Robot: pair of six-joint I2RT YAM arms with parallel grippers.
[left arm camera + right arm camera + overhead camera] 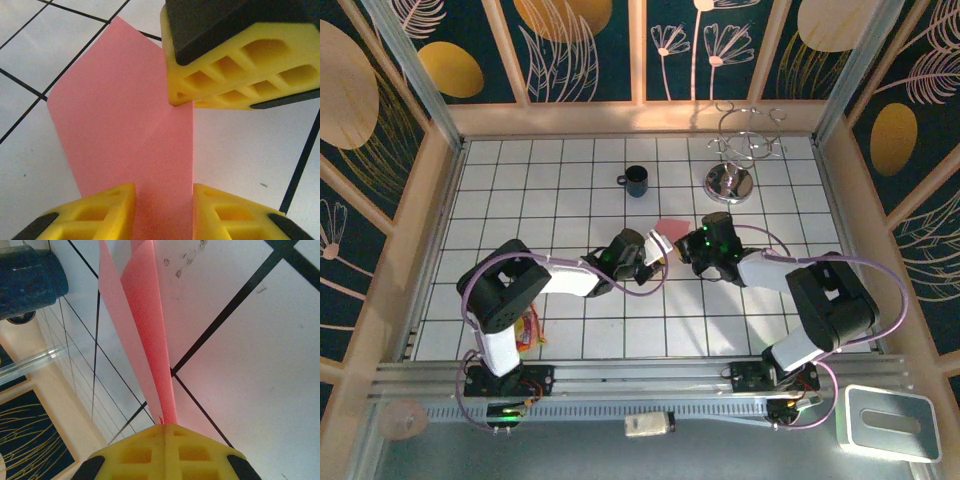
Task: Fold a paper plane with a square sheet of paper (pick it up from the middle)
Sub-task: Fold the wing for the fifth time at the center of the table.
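Dead ahead at twelve o'clock, my right claw (165, 426) is clamped tight on the paper plane (150, 340); left claw (164, 200) straddles it, half-open.

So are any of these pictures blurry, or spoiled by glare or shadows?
Top external: sharp, evenly lit, with bright glare on the chrome stand. Left wrist: the paper plane is crisp. Right wrist: the dark cup is out of focus.

A white, black-gridded tile tabletop (520, 190) lies under the fingers (100, 212); dark-blue, gold-leaf-patterned wall panels (590, 50) rise beyond them.
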